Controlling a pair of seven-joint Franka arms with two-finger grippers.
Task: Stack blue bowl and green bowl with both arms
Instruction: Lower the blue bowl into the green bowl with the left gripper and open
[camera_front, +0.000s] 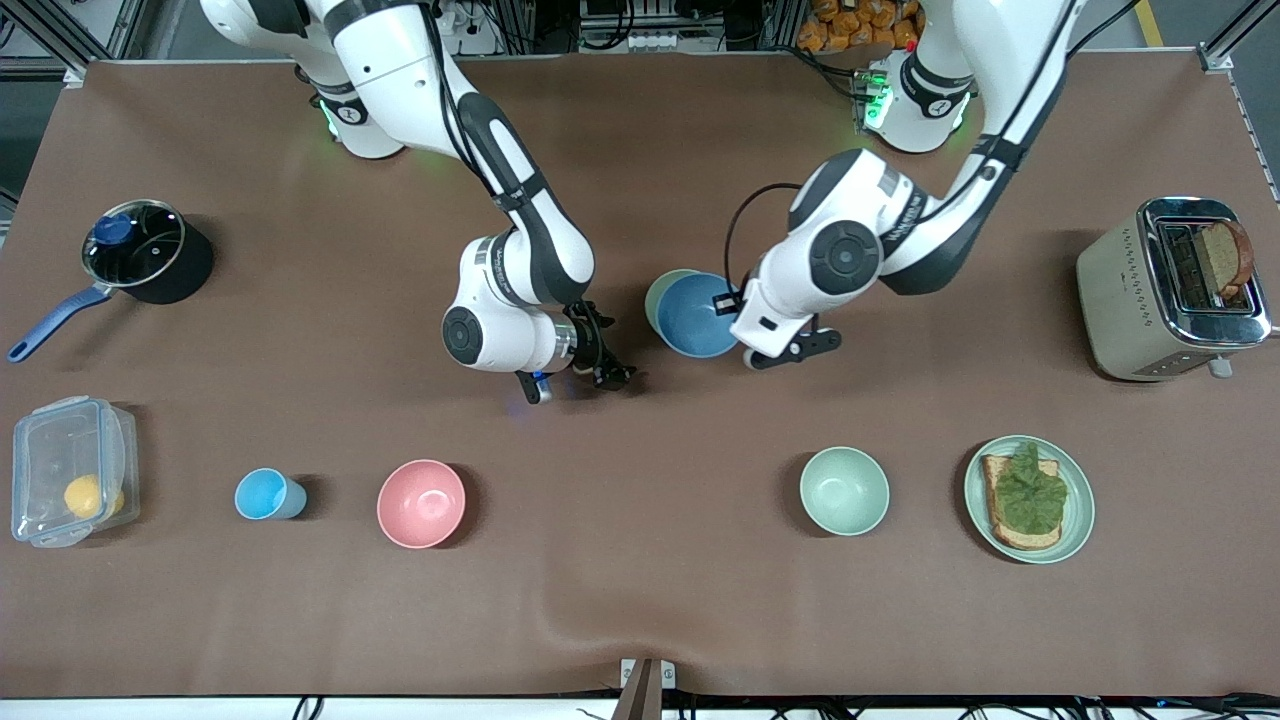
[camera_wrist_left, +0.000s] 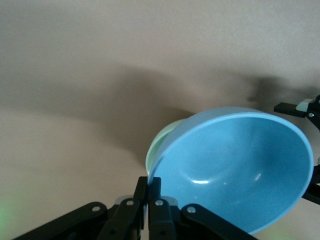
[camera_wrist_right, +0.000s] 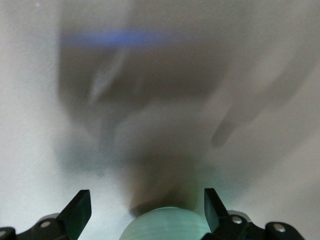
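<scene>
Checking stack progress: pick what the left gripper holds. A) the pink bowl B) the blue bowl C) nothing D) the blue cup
B: the left gripper is shut on the rim of the blue bowl, held tilted over the green bowl; the right gripper is open and holds nothing.

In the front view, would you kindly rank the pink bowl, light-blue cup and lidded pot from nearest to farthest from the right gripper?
Measured from the right gripper, jaws open above the table's middle:
1. Pink bowl, nearer the front camera.
2. Light-blue cup, beside that bowl, toward the right arm's end.
3. Lidded pot, at the right arm's end.
</scene>
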